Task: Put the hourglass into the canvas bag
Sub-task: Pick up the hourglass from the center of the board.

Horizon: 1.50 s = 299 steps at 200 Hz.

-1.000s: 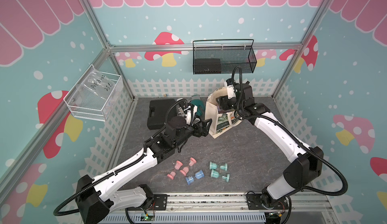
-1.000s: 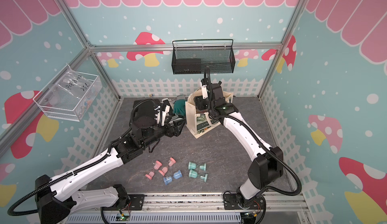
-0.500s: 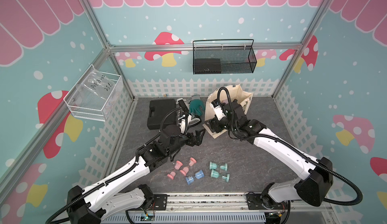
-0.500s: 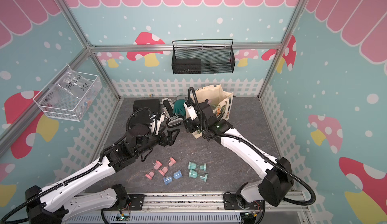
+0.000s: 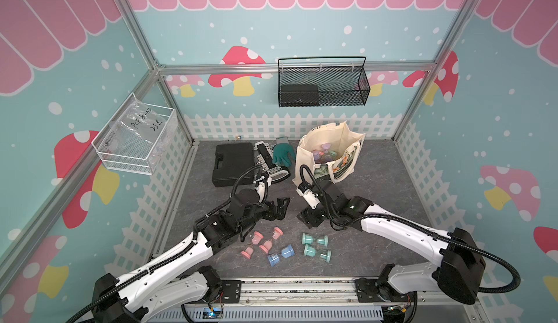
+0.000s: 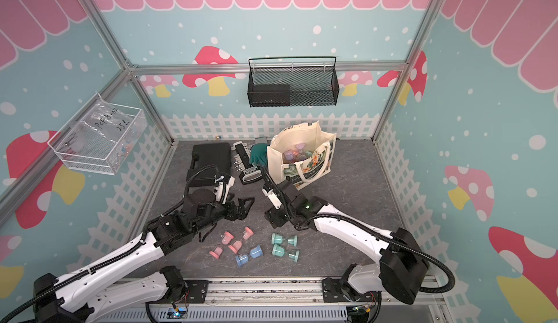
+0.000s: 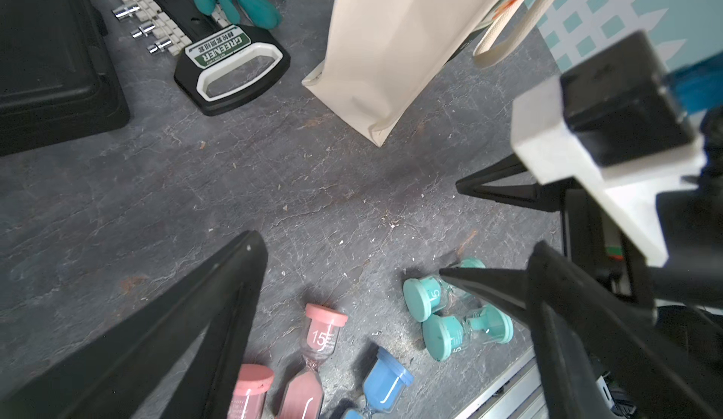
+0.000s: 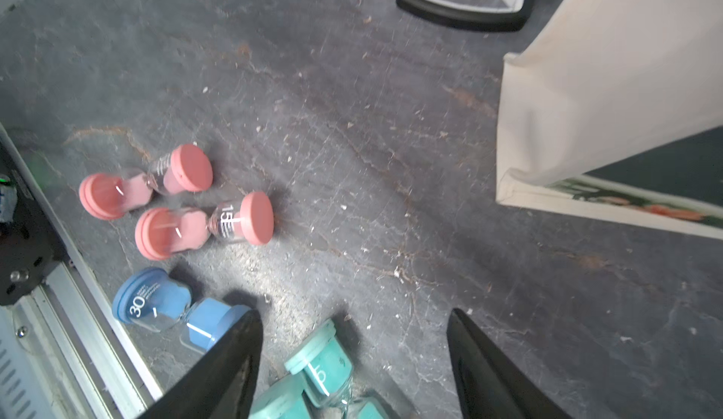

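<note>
The cream canvas bag stands open at the back, with several small hourglasses inside. On the floor in front lie two pink hourglasses, a blue one and two teal ones. My right gripper hangs open well above and behind the teal hourglasses, with nothing between its fingers. My left gripper is open and empty over bare floor, behind the pink hourglass.
A black case, a socket rack and a green glove lie left of the bag. A wire basket hangs on the back wall and a clear bin on the left wall. A metal rail runs along the front.
My right arm has come away from the bag mouth and down toward the teal hourglasses. My left arm has drawn back from the bag's side. The bag now stands free and open.
</note>
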Motion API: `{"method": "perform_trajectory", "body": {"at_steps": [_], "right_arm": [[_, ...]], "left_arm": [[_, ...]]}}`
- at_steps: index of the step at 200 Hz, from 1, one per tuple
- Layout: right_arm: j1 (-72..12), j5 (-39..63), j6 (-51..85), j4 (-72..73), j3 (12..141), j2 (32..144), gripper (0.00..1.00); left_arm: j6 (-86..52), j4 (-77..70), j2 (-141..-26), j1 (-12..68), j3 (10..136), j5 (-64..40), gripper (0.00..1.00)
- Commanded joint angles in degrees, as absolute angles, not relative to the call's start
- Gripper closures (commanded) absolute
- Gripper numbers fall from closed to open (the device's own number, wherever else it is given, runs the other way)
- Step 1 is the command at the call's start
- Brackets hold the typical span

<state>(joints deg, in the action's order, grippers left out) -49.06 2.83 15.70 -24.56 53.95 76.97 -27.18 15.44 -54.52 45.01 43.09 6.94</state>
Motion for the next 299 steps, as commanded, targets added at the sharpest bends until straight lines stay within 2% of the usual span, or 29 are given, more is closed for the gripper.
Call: {"method": "perform_trajectory", "body": {"at_steps": [1,81,211,299], "right_arm": [[-51.31,1.60,17.78,-26.47,51.98,77.14,0.24],[-57.28,-3.14,22.10,-26.94,48.16,81.41,0.23],[-56.50,-12.91,24.58,-27.58,49.56,90.31,0.25],[-53.09,-13.97,24.36,-27.44,49.48,92.39,0.40]], "left_arm": [[-29.08,16.59,-52.66,44.67,41.52,9.01,0.01],[-30.72,16.81,-52.29,44.56,39.77,10.01,0.01],[-30.76,15.80,-53.70,44.47,39.90,10.13,0.01],[-30.26,14.69,-55.08,44.45,40.52,10.14,0.01]]}}
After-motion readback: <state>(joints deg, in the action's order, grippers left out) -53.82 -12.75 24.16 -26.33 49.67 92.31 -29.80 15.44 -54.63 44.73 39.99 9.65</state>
